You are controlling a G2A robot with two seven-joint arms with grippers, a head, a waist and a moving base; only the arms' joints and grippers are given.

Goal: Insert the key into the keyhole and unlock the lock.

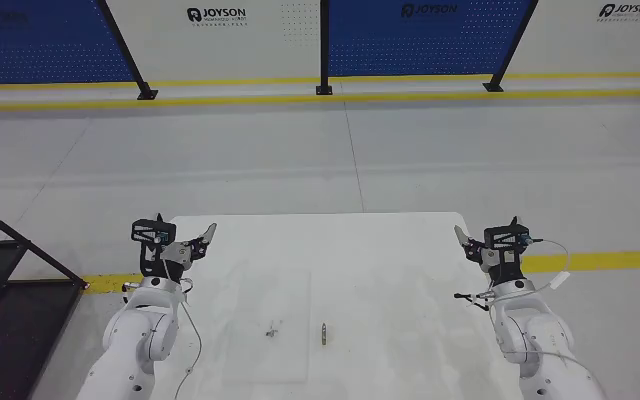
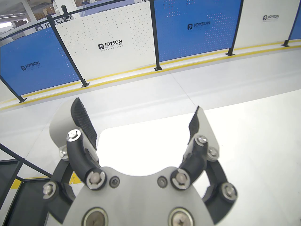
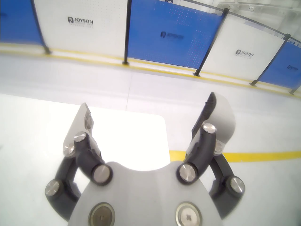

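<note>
1. We see the left gripper [image 1: 200, 243] held above the desk's [image 1: 400, 280] far left corner. In the left wrist view its fingers [image 2: 82, 118] are spread wide apart and released, with nothing between them; past them lies the rounded desk corner [image 2: 141, 142].
2. The right gripper [image 1: 468, 242] sits above the far right corner of the desk. In the right wrist view its fingers [image 3: 207, 109] are also spread and released, and they grasp nothing.
3. From the top view, two small things lie near the front middle of the desk, well apart from both grippers.
4. The one nearer the left arm is a thin, spindly metal piece, which we take for the key [image 1: 272, 328]. It rests on a faint pale rectangular sheet [image 1: 255, 300] that lies flat on the desk.
5. Just beside that sheet's edge, toward the right arm, lies a short dark elongated piece, which we take for the lock [image 1: 323, 333]. Both are too small for us to be sure of their shape, or to see a keyhole.
6. Key and lock lie apart, not touching.
7. Beyond the desk we see a grey floor with a yellow line [image 1: 300, 98] and a fence of blue and white panels [image 1: 420, 35].
</note>
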